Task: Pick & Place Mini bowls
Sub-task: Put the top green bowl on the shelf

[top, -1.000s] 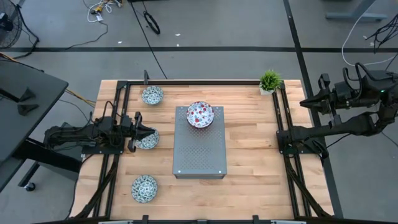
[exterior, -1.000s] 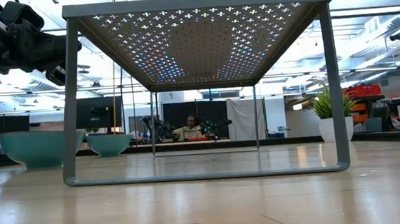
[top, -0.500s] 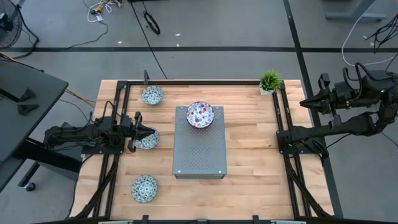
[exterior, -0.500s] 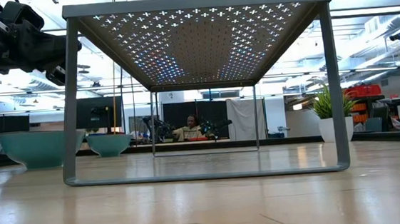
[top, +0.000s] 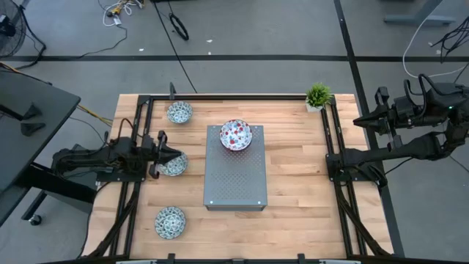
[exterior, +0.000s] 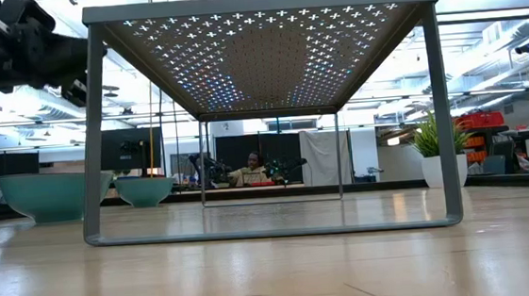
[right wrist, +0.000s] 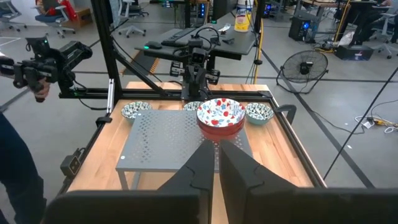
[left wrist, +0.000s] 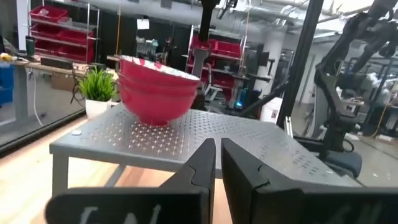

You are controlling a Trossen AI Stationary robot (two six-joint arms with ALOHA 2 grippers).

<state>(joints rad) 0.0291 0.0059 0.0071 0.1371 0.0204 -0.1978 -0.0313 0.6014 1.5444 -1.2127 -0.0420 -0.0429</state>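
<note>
From above, the pale wooden tabletop [top: 308, 183] carries a grey perforated metal box [top: 234, 176] at its middle, and on the far end of its top sits a stack of small round white ceramic bowls with red floral speckle [top: 236, 135]; how many are nested there cannot be counted from this angle. Three small round white bowls with a blue-green pattern remain on the wood on the left arm's side: the far bowl [top: 179, 112] near the far rail, the middle bowl [top: 174, 165] beside the box, and the near bowl [top: 170, 221] by the front edge. The left gripper [top: 171, 156] hovers at the middle bowl's rim with its fingers pressed almost together and holding nothing, while the right gripper [top: 360, 122] is parked well off the tabletop past the small green potted plant [top: 318, 95], fingers likewise nearly together and empty. At tabletop level, two teal-looking bowls [exterior: 51, 195] rest on the wood outside the box's frame, beneath the dark left arm. The left wrist view shows the red-sided stack sitting on the grey top beyond that arm's closed fingers [left wrist: 202, 168]. The right wrist view confirms the stack on the box with patterned bowls around it. By my reckoning the red bowls are placed and the three blue-green ones are still to be moved.
</note>
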